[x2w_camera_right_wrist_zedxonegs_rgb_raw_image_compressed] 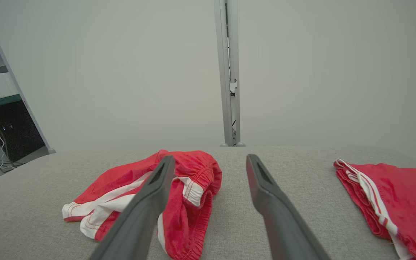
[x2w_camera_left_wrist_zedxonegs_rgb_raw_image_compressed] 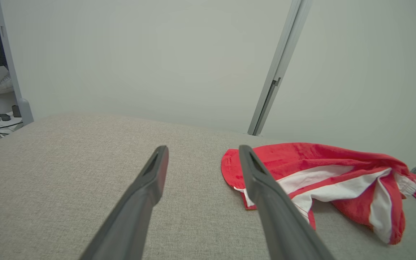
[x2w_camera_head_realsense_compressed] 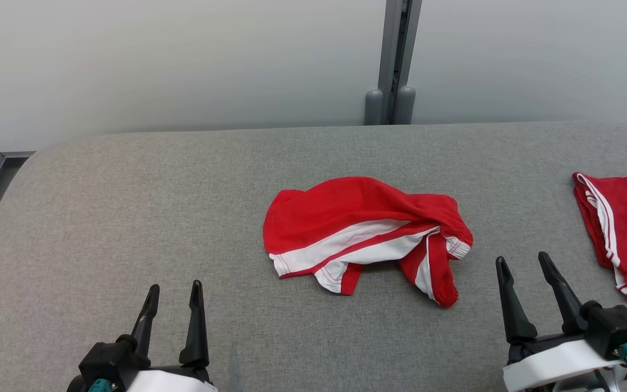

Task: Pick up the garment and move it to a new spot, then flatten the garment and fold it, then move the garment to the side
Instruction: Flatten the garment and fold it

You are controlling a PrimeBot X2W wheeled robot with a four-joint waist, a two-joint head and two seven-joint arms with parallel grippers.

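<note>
I see the red and white garment (x2w_camera_head_realsense_compressed: 362, 234) lying in a crumpled heap near the middle of the grey desk (x2w_camera_head_realsense_compressed: 128, 218). My left claw (x2w_camera_head_realsense_compressed: 176, 288) is over the near edge, on the left side, well apart from the garment. Its 2 fingers are spread wide and hold nothing. My right claw (x2w_camera_head_realsense_compressed: 523, 260) is over the near edge too, on the right side. It is near the garment's lower right end but does not touch it. Its 2 fingers are spread wide as well, with nothing between them. A 2nd red cloth (x2w_camera_head_realsense_compressed: 626, 228) with white stripes lies at the right edge of the desk. A grey post (x2w_camera_head_realsense_compressed: 395, 60) stands behind the far edge.
</note>
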